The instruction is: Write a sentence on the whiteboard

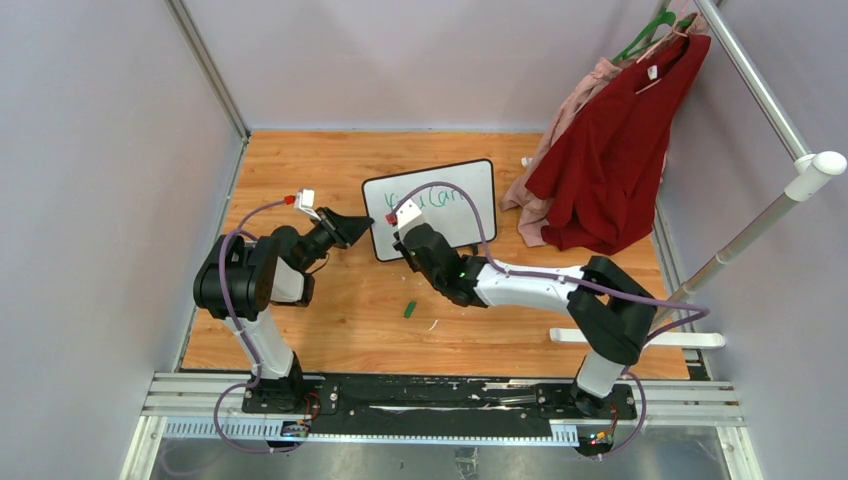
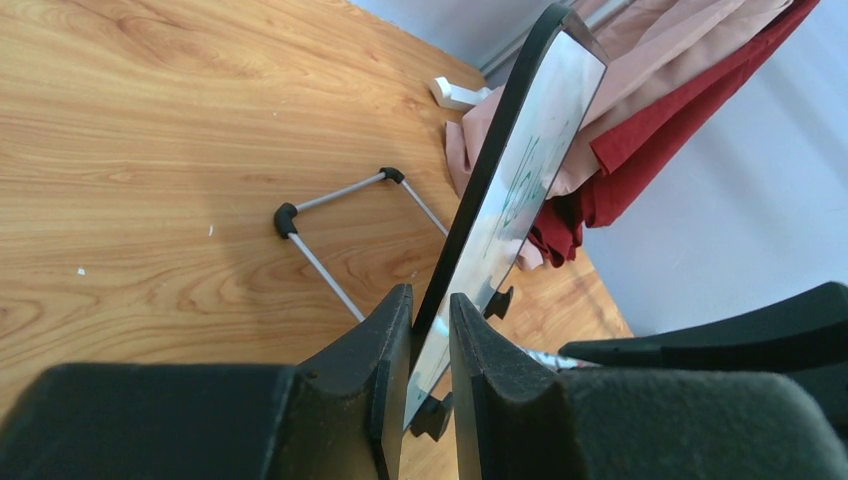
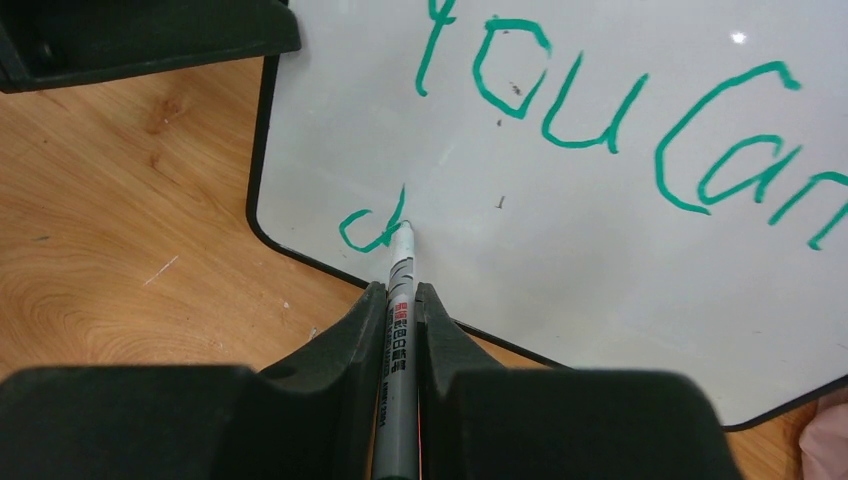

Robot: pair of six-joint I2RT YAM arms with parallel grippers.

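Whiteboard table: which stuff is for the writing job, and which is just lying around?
For the job: whiteboard, green sentence, marker, left hand pinching the board's edge, right hand holding the marker.
Just lying about: red garment, pink garment, green hanger, small green piece.

The board (image 3: 620, 270) was white inside a black frame, and the lettering (image 3: 590, 110) on it was green. The marker (image 3: 401, 262) was grey with a red label. My left gripper (image 2: 430, 300) and right gripper (image 3: 400, 290) were black. The table (image 1: 330, 330) showed orange-brown wood grain. The shirt (image 1: 610, 170) was red, the cloth (image 1: 570, 110) beside it pink, and the small object (image 1: 410, 309) green.
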